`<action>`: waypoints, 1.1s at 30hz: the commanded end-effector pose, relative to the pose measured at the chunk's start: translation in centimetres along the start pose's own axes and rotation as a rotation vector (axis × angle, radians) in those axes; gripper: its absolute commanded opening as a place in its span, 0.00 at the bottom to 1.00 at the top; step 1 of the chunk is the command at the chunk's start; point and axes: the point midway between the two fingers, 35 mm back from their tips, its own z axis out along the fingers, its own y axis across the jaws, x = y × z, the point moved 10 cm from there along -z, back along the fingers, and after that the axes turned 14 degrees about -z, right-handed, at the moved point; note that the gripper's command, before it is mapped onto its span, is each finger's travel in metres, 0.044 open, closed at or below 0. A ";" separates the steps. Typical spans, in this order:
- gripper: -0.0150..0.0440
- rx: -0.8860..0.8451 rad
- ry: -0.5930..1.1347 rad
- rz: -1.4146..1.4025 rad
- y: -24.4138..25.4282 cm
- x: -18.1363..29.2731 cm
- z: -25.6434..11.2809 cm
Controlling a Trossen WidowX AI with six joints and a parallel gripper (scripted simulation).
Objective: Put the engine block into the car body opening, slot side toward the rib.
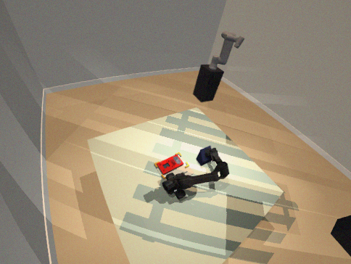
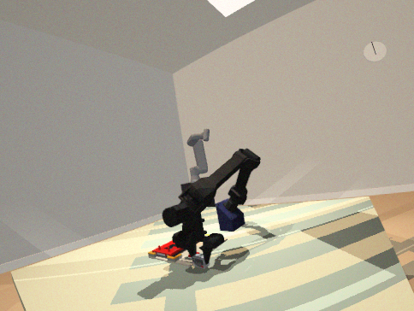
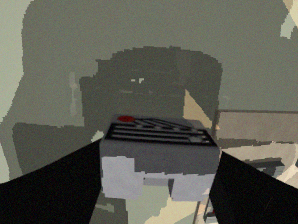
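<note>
The engine block [image 2: 199,261] [image 3: 160,156] is a small grey and white block with dark slots and a red dot on top. It sits low at the table top, beside the car body. My gripper [image 2: 200,259] [image 3: 156,149] is shut on it, with a black finger against each side in the wrist view. In the top view the arm hides the block. The red car body [image 1: 172,164] [image 2: 166,249] lies flat with yellow corner pieces around it, close to my gripper. Its rib is too small to make out.
A pale plate [image 3: 245,125] with dark and white parts lies right of the block in the wrist view. My arm's blue base [image 1: 204,156] [image 2: 229,219] stands on the table. A grey arm [image 1: 226,51] [image 2: 199,155] stands on a black pedestal beyond the table.
</note>
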 end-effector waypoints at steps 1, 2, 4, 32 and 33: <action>0.56 -0.001 0.000 0.004 0.0 0.0 0.0; 0.52 -0.001 0.000 0.004 0.0 0.0 0.0; 0.43 -0.001 0.000 0.004 -0.1 0.0 -0.2; 0.25 0.009 0.003 0.005 -1.1 -0.6 -8.9; 0.25 0.009 0.003 0.005 -1.1 -0.6 -9.3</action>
